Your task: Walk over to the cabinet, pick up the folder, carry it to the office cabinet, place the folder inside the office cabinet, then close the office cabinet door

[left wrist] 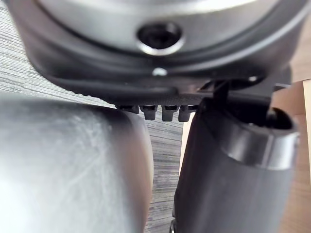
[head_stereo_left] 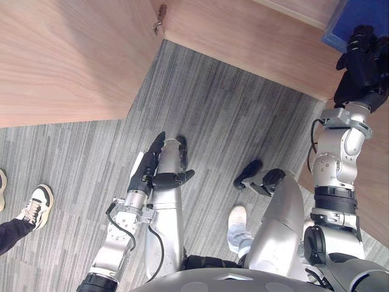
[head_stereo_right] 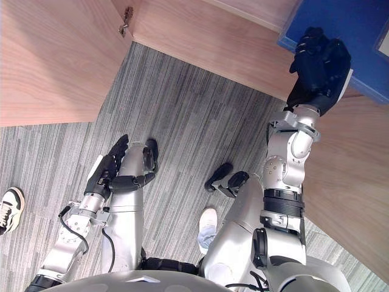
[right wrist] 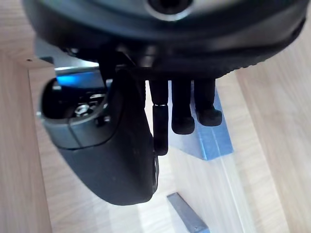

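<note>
Right eye view is where I look first. The right hand (head_stereo_right: 319,64) is lifted high, up at the blue folder (head_stereo_right: 355,33). The folder lies flat on the light wood of the cabinet (head_stereo_right: 349,182), far to my right. I cannot tell if that wood is a shelf or the top. The hand sits over the near edge of the folder, where the blue meets the wood. I cannot tell if it has hold of the folder yet or is just resting there. In the right wrist view a blue corner peeks out past the hand, close by.

The left hand (head_stereo_left: 153,171) hangs low beside the robot, over the grey floor (head_stereo_left: 213,103). Its fingers are straight and loose and its thumb sticks out. It holds nothing.

A wooden door (head_stereo_left: 61,55) with a small metal hinge (head_stereo_left: 160,18) stands at the far left. A person's shoe (head_stereo_left: 36,204) is on the floor on that side.

I think the folder will be light, flat and fairly stiff. Its cover looks smooth, so it may slip. It could flop open if I grab just one cover. I would take it at the near edge, pinch it top and bottom, squeeze firmly, and lift it level so nothing slides out.
</note>
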Tool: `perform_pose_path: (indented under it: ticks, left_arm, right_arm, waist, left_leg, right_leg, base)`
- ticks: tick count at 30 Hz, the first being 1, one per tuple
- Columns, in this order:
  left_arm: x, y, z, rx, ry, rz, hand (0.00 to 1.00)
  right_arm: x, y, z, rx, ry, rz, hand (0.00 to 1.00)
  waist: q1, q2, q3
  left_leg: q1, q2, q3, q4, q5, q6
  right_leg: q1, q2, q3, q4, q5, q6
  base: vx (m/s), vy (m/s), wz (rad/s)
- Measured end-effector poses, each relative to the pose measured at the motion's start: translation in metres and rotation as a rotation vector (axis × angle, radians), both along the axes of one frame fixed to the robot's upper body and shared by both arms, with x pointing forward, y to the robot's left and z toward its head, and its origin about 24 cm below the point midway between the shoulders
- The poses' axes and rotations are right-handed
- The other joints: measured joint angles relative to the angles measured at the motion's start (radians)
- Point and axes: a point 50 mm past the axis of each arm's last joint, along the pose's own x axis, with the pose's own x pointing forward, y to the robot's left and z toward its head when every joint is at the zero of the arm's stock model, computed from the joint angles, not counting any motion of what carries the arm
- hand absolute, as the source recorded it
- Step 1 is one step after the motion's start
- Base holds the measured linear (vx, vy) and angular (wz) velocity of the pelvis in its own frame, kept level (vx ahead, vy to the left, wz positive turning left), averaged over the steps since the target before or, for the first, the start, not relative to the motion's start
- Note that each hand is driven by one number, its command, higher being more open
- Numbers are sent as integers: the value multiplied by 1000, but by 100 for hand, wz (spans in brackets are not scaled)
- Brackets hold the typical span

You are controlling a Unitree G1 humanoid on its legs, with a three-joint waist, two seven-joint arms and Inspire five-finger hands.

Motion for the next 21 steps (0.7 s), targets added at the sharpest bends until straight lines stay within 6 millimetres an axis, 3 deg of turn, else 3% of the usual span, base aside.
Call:
perform_pose_path:
  ticks: [9,15,21]
  left_arm:
    - [1,-4,7,-54,-27,-1,100]
    - [2,-21,21,-110,-87,-48,100]
    - [2,-31,22,-147,-90,-73,100]
  right_arm:
    - [0,-12,15,64,-40,-69,0]
    - [3,-15,22,65,-46,-85,0]
    - [2,-21,21,74,-44,-103,0]
  waist:
    - [-1,0,0]
    - [0,0,0]
    - [-2,0,0]
  left_leg:
    - [0,-19,2,-26,15,3]
    - [-2,-22,2,-27,16,3]
    - [-2,-21,2,-27,17,2]
  right_leg:
    - [-2,-18,-7,-5,0,0]
    - [-2,-21,-8,-5,0,0]
    - [-2,-22,-10,-4,0,0]
  base:
    - [13,-7,6]
    - [0,0,0]
    - [0,0,0]
